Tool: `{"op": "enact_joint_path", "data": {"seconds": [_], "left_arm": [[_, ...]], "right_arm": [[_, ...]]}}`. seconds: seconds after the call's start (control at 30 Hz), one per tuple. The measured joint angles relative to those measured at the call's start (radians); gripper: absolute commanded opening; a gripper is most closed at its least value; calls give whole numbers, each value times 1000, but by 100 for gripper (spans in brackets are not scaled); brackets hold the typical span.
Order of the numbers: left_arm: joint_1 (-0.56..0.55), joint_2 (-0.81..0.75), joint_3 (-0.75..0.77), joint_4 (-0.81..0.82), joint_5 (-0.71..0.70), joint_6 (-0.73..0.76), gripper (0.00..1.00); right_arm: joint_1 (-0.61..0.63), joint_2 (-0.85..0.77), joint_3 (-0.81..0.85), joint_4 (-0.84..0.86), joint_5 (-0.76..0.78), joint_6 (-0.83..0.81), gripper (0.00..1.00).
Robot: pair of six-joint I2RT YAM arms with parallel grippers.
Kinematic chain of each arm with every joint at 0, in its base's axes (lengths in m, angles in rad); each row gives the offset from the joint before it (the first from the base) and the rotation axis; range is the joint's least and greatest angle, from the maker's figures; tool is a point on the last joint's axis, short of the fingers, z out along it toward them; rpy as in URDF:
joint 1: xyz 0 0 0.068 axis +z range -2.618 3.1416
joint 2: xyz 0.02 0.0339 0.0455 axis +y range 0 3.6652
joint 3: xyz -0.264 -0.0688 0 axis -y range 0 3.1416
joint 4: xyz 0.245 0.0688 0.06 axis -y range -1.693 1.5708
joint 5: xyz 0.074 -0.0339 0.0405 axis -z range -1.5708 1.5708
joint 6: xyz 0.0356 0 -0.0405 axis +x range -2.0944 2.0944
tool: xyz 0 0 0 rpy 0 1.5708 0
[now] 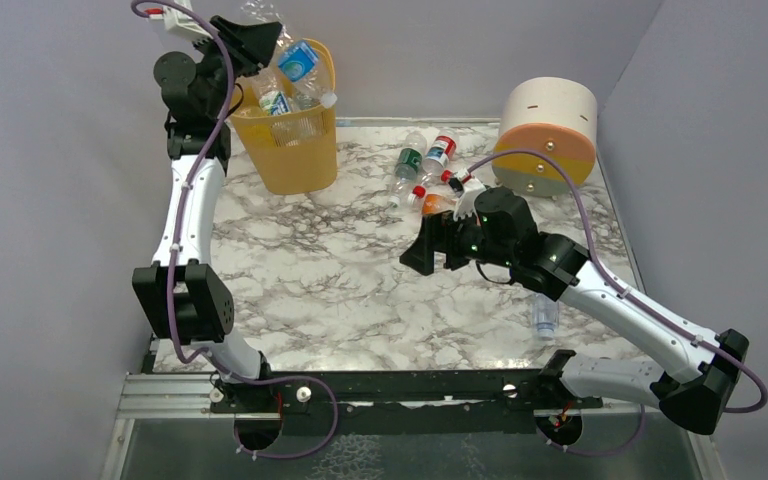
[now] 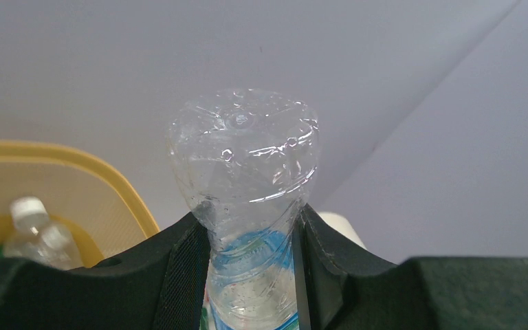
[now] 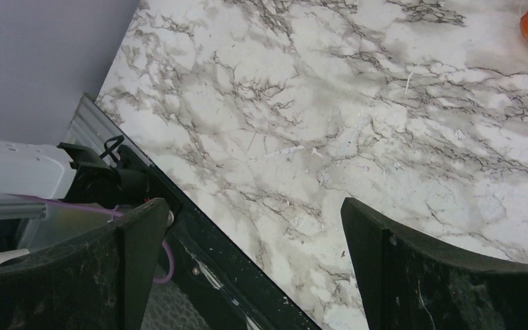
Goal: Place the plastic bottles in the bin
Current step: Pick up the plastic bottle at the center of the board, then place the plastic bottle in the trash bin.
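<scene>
Bottle in hand first: a crushed clear bottle (image 2: 244, 158) with a blue label is clamped between the narrowly set jaws of the left gripper (image 2: 251, 220), raised high at the far left of the table (image 1: 290, 290). Its long axis is seen to run across the fingers, with the dimpled base sticking up on one side and the cap end hanging down on the other. The bin (image 1: 295, 160) stands directly beneath that arm. In the left wrist view its yellow rim is seen low and to the left of the bottle, so the release is judged to turn on whether the bottle hangs inside that rim. This cannot be settled from the top view, where gripper, bottle and bin contents overlap. Several bottles are already held in the bin, among them a white-capped bottle (image 2: 31, 227).

Further out, a cluster of loose bottles (image 1: 425, 165) lies by the round drum (image 1: 550, 130), with an orange bottle (image 1: 438, 203) nearest the right gripper (image 1: 438, 255). That gripper is held above the table with its jaws spread wide and nothing between them. The cluster lies beyond it, toward the far edge, so the right arm is the nearer one for those. One lone bottle (image 1: 545, 318) lies beside the right forearm, partly cut off by it. Labels in the cluster are too small to read.
</scene>
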Motion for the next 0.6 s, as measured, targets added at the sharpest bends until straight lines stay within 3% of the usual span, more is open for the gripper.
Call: {"op": "enact_joint_path", "data": {"seconds": [0.2,0.6], "left_arm": [[72,116,101,117,-60,-10,25],[103,297,105,195,-138,85,29]], "right_arm": [[0,-2,-40,21,-15,18,99],[0,3,-59,49,-45,28,99]]}}
